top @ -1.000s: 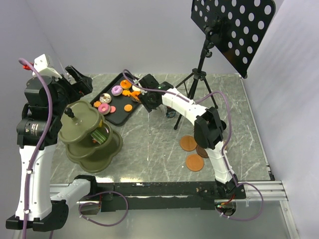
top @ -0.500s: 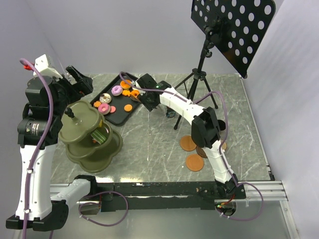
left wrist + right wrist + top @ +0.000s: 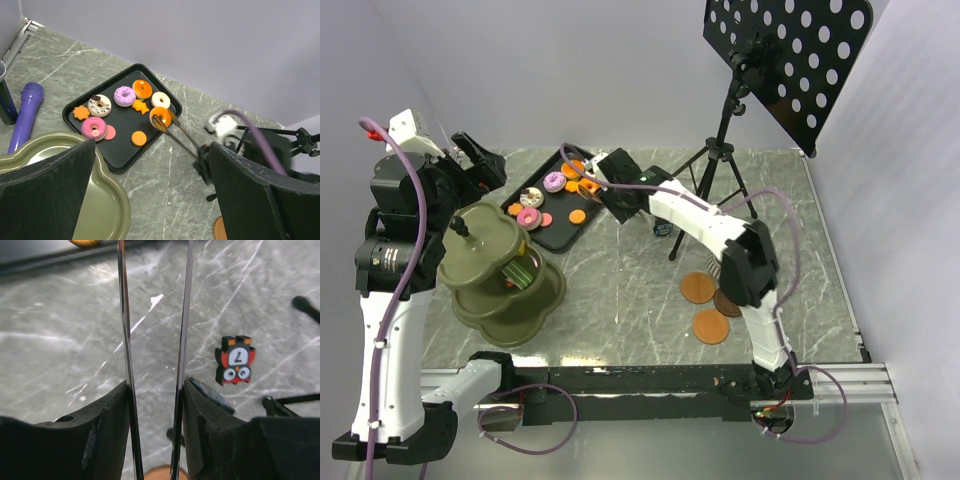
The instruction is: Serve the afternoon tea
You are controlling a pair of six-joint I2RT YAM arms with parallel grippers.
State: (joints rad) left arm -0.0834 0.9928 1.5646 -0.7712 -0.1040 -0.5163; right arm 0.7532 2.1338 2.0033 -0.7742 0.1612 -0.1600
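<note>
Toy donuts lie on a black tray point(image 3: 122, 122): pink point(image 3: 93, 127), purple point(image 3: 124, 95), orange point(image 3: 142, 89) and white point(image 3: 160, 99). My right gripper point(image 3: 617, 192) point(image 3: 155, 390) is shut on thin metal tongs point(image 3: 124, 315). The tongs point(image 3: 177, 135) reach onto the tray, and their tips pinch another orange donut point(image 3: 160, 116). My left gripper point(image 3: 152, 175) stands open and holds nothing, high over the olive tiered stand point(image 3: 505, 290). A green piece point(image 3: 523, 272) lies on the stand's lower tier. Brown-orange saucers point(image 3: 698, 288) point(image 3: 710, 326) lie at the right on the table.
A tripod point(image 3: 720, 150) carrying a perforated black plate point(image 3: 785, 60) stands behind the right arm. A small red-and-black toy figure point(image 3: 235, 360) lies near its legs. A purple cylinder point(image 3: 25, 117) and a dark bottle point(image 3: 6, 100) lie left of the tray.
The tongs' blades have been squeezed closer together around the orange donut. The right arm's elbow has swung to the right. The left arm has not moved.
</note>
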